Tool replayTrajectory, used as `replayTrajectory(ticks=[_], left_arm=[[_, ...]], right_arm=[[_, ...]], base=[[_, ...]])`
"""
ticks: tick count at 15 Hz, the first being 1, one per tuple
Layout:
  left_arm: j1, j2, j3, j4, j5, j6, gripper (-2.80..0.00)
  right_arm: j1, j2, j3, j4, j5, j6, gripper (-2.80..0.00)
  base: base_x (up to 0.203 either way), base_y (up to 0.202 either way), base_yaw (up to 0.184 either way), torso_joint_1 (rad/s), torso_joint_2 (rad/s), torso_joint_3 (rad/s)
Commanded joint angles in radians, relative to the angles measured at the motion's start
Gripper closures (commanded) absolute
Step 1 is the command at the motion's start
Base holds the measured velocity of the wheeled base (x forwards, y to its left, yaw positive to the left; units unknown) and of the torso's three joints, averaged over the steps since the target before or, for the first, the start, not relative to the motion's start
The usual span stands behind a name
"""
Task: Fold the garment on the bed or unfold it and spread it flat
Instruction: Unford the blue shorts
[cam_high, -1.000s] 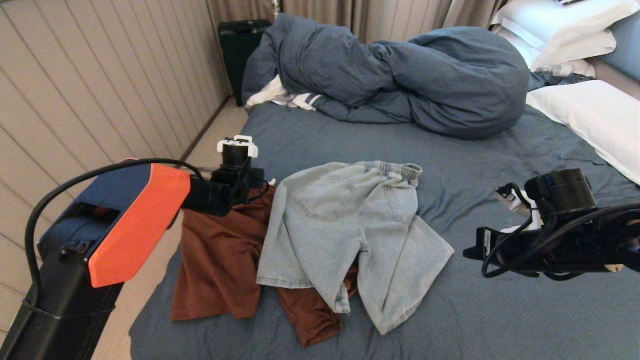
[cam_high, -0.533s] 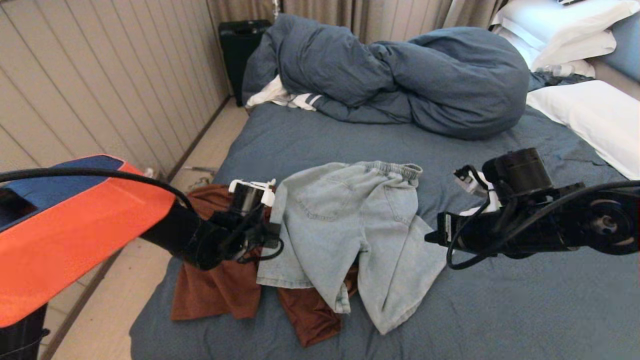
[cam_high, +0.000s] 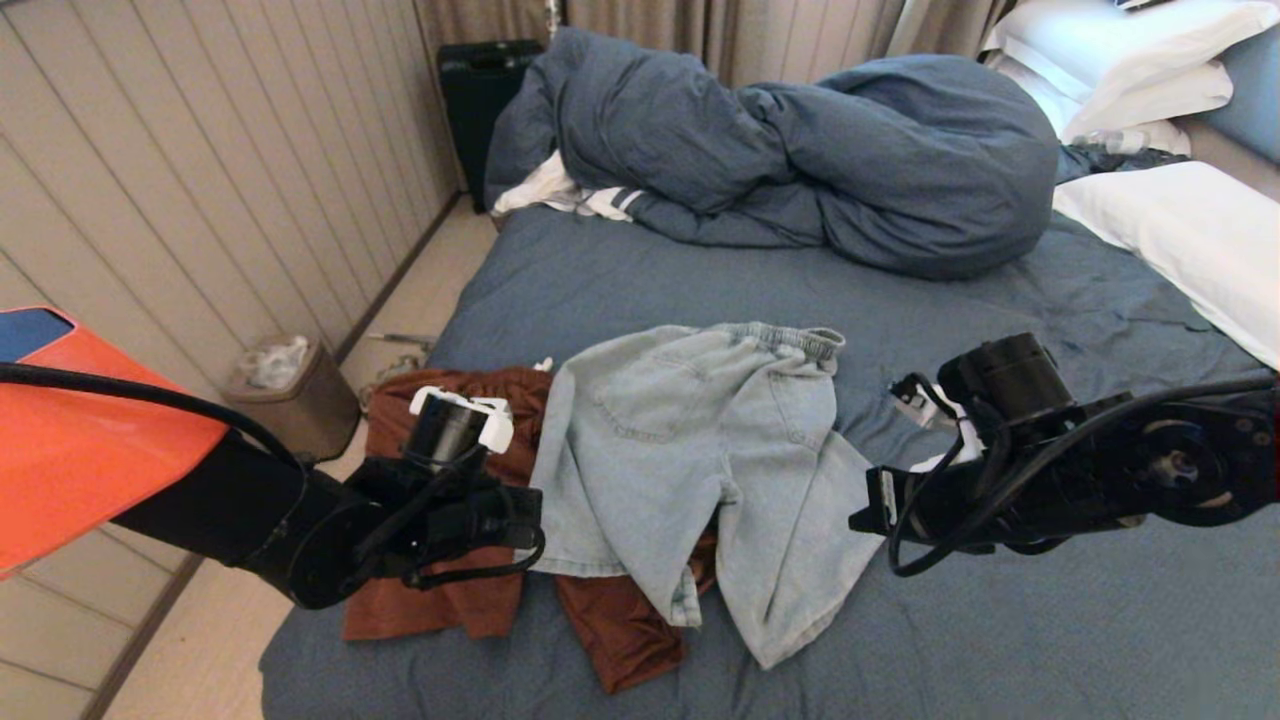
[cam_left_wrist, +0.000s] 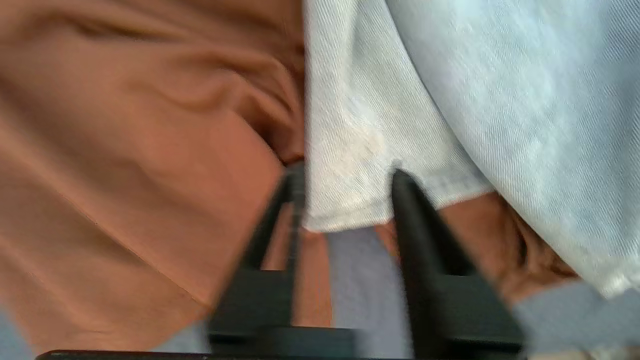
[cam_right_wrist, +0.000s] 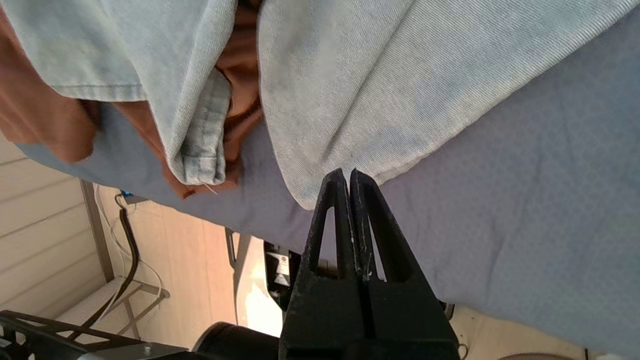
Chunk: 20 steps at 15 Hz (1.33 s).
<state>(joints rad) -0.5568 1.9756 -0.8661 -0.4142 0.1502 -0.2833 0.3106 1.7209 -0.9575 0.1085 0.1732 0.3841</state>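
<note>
Pale denim shorts (cam_high: 690, 440) lie crumpled on the bed (cam_high: 1000, 640), overlapping a rust-brown garment (cam_high: 440, 470) on their left. My left gripper (cam_high: 535, 522) hangs low at the shorts' near left hem. In the left wrist view it (cam_left_wrist: 347, 175) is open, its fingertips either side of the denim hem corner (cam_left_wrist: 350, 200), brown cloth (cam_left_wrist: 125, 150) beside it. My right gripper (cam_high: 862, 508) sits at the shorts' right leg. The right wrist view shows it (cam_right_wrist: 348, 172) shut and empty, tips at the edge of the denim leg (cam_right_wrist: 375, 75).
A bunched blue duvet (cam_high: 800, 150) and white pillows (cam_high: 1180, 230) fill the far half of the bed. A waste bin (cam_high: 290, 390) and a black case (cam_high: 480, 90) stand on the floor along the panelled wall at left. The bed's near edge is close.
My left arm has swung back from the brown garment's far corner to the shorts' near left hem, and its jaws have opened. My right arm has moved left to the denim leg.
</note>
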Motion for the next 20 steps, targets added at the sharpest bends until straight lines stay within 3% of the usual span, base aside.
replayTrajectory(ticks=[1,8,17,18,20], left_arm=[[0.003,0.029,0.011,-0.003,-0.041,-0.026,-2.80],[0.006,0.164,-0.010,-0.020,-0.046,-0.043,-2.80],[0.012,0.195,-0.040,-0.031,-0.043,-0.074,-2.80],[0.011,0.197,-0.044,-0.031,-0.043,-0.074,0.00],[0.011,0.214,-0.052,-0.031,-0.043,-0.074,0.00]], right_arm=[[-0.001,0.002,0.010,0.000,0.002,0.004,0.00],[-0.001,0.006,0.019,-0.001,0.000,0.006,0.00],[-0.001,0.008,0.023,-0.002,0.002,0.009,0.00],[-0.001,0.008,0.023,-0.003,0.002,0.009,0.00],[-0.001,0.008,0.022,-0.003,0.002,0.009,0.00]], base=[[0.000,0.000,0.000,0.000,0.00,0.000],[0.000,0.000,0.000,0.000,0.00,0.000],[0.000,0.000,0.000,0.000,0.00,0.000],[0.000,0.000,0.000,0.000,0.00,0.000],[0.000,0.000,0.000,0.000,0.00,0.000]])
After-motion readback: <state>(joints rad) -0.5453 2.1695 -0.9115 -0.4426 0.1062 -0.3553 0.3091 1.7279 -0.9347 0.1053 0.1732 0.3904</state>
